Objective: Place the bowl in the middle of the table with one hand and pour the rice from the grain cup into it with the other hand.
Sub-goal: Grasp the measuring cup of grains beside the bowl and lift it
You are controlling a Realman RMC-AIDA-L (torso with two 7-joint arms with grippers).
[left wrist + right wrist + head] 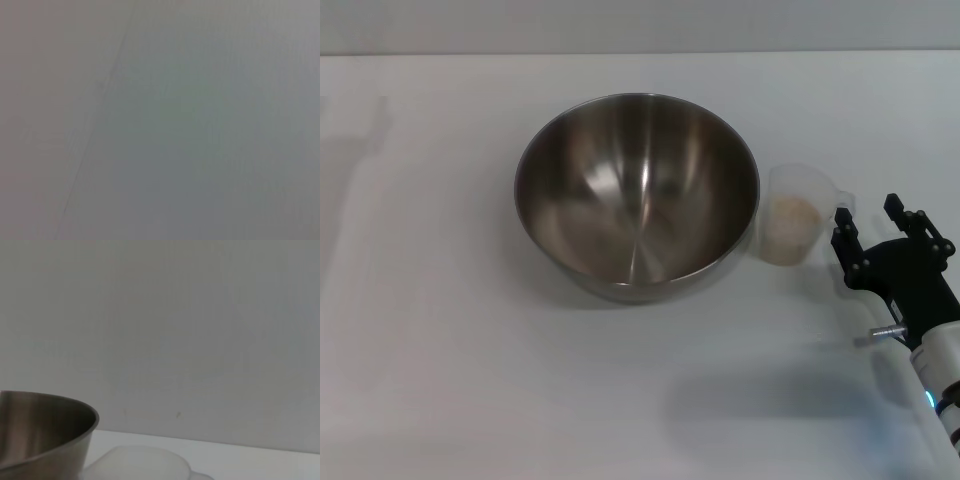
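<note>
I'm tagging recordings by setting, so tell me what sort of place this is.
Probably a lab or test bench, not a home kitchen: a bare white table before a blank wall, holding only a steel bowl and a grain cup of rice, with the right gripper beside the cup.

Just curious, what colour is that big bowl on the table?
Shiny silver-grey steel, brushed inside; the bowl shows best in the head view.

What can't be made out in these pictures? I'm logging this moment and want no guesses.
- Left hand: in no view; the left wrist view shows only a blank grey surface.
- Right hand: its arm is cut off by the head view's lower right edge.
- Grain cup: cut off by the right wrist view's edge; its rice shows only from the head.
- Bowl: partly cut off in the right wrist view.
</note>
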